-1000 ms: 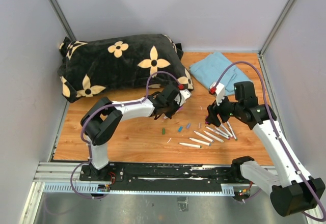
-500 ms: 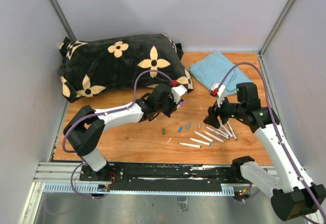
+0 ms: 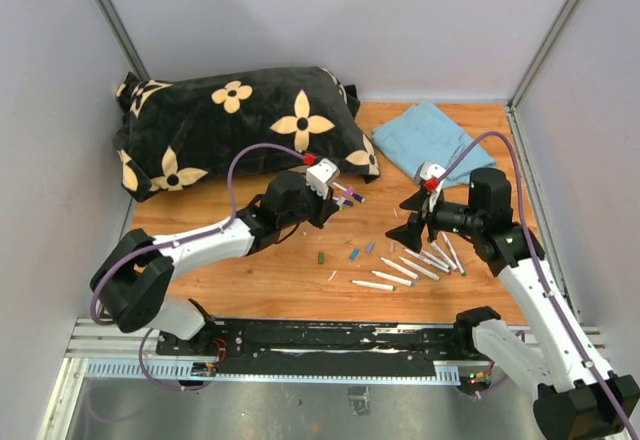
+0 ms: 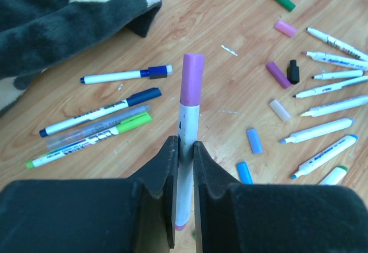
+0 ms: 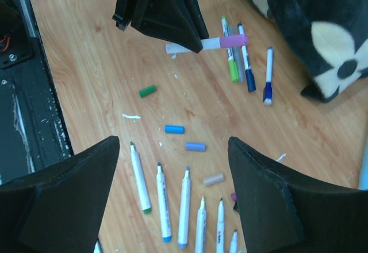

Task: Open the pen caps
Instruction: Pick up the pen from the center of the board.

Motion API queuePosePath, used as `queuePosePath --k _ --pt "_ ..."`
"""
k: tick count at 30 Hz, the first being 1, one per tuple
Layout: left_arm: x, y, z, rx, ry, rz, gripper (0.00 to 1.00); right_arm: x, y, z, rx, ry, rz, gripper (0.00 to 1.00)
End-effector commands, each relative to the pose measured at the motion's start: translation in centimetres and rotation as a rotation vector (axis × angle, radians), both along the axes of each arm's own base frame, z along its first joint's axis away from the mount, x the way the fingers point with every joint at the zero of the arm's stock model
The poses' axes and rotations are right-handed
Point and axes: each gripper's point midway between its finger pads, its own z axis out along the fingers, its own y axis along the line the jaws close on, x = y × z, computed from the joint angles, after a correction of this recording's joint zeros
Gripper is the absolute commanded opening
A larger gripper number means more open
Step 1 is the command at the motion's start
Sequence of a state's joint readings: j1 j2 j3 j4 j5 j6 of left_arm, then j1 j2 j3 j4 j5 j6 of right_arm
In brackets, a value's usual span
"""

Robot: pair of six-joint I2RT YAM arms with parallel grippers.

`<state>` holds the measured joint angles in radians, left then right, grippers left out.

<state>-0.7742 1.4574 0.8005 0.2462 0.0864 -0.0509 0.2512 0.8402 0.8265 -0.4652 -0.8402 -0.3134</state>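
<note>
Nearest, your left fingers [image 4: 165, 172] are clamped on a white barrel [image 4: 185, 126]. Its purple cap [image 4: 192, 79] stands just beyond their tips. It's likely light, stiff, slick plastic, so pinch it squarely at mid-length. Your right fingers [image 5: 86, 172] gape wide, facing it.

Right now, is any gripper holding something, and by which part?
The left gripper grips a pen by its white barrel, purple cap free; the right gripper holds nothing.

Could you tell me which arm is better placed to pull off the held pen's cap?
Right: the right claw is open, empty and faces the purple cap, while the left claw grips that pen by its barrel.
</note>
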Motion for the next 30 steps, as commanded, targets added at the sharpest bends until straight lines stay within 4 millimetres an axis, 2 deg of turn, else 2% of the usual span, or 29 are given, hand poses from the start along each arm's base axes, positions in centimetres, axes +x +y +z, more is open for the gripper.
queuePosePath --k 1,3,8,12,17,21,30 --pt "-0.2 0.0 3.8 -0.192 -0.034 0.019 0.00 1.2 1.7 3.4 0.188 -0.145 0.031 0.82" --pt "-0.5 0.2 4.7 -0.249 -0.042 0.027 0.00 1.6 2.5 3.5 0.244 -0.138 0.058 0.83" --pt "-1.4 0.6 6.2 -0.369 -0.044 0.033 0.00 2.2 4.3 1.4 0.255 -0.045 0.098 0.83" --pt "-2.0 0.9 7.6 -0.469 -0.055 0.037 0.00 2.1 4.6 -0.2 0.253 0.001 0.097 0.85" --pt "-2.7 1.1 8.5 -0.586 -0.023 0.050 0.00 2.2 5.0 -1.6 0.276 0.055 0.094 0.88" --pt "-3.1 1.3 9.2 -0.669 -0.002 0.057 0.00 2.1 5.4 -2.2 0.278 0.101 0.100 0.99" --pt "-4.1 1.0 10.9 -0.835 0.038 0.016 0.00 2.5 5.8 -3.7 0.280 0.179 0.061 0.98"
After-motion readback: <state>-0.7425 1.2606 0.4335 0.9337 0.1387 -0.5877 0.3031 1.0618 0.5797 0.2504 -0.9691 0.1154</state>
